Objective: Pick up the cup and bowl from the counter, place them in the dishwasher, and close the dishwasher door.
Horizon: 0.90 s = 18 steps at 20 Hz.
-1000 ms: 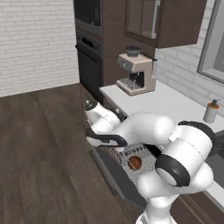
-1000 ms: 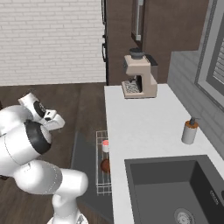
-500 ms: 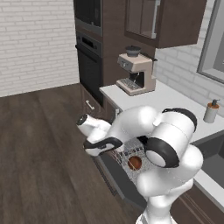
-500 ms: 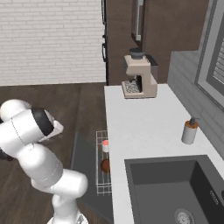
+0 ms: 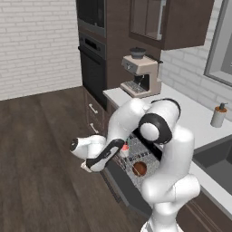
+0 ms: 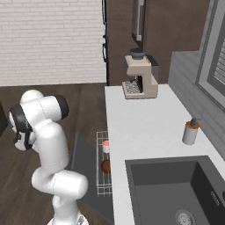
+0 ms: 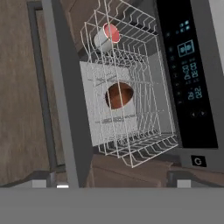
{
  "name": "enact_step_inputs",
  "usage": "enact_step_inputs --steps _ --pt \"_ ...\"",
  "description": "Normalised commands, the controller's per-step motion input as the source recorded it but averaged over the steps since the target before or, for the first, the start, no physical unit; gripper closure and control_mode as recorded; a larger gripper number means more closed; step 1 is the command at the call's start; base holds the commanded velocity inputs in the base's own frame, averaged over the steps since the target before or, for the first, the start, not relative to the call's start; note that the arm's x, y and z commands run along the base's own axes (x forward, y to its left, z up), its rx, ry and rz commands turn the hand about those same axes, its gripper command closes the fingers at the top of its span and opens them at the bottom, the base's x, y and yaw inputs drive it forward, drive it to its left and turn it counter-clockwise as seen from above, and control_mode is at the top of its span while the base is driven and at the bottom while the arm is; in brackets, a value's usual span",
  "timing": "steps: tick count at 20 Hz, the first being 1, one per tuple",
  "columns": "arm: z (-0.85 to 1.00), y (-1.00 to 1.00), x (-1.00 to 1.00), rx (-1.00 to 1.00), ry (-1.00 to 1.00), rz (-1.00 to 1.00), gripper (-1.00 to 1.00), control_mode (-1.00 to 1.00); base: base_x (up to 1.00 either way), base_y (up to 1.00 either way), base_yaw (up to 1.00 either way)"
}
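The white cup (image 7: 107,37) with its red inside lies in the far end of the dishwasher's wire rack (image 7: 144,144), and the dark reddish-brown bowl (image 7: 119,95) sits in the rack's middle. From the left base, the cup (image 5: 124,148) and bowl (image 5: 139,168) rest in the pulled-out rack above the dropped dishwasher door (image 5: 122,186). My gripper (image 5: 90,165) hangs open and empty out over the floor, past the door's outer edge. In the hand view the open gripper (image 7: 113,181) looks down along the door (image 7: 61,87) and black control strip (image 7: 188,78). The cup (image 6: 106,146) and bowl (image 6: 105,165) also appear beside the counter (image 6: 145,123).
A coffee machine (image 5: 140,74) stands at the counter's far end, with the tall black wall oven (image 5: 93,68) beyond it. A grey soap dispenser (image 6: 190,132) sits by the dark sink (image 6: 176,189). Wood floor (image 5: 41,149) spreads to the left of the open door.
My hand has swung down and outward from beside the rack to beyond the door's outer edge, staying open. Cup and bowl have not moved.
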Motion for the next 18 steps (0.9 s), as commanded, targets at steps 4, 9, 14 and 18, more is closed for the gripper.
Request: enact_step_inputs --steps 4,9,14,18 --pt "-0.39 0.24 0.38 -0.13 0.00 -0.06 -1.00 -1.00 0.00 0.00 0.00" --pt "-0.43 0.28 0.35 -0.16 0.00 -0.09 -1.00 -1.00 0.00 0.00 0.00" --pt "-0.70 0.10 0.33 -0.22 0.01 -0.08 -1.00 -1.00 0.00 0.00 0.00" --pt "-0.86 -0.10 0.35 -0.18 0.00 0.00 -1.00 -1.00 0.00 0.00 0.00"
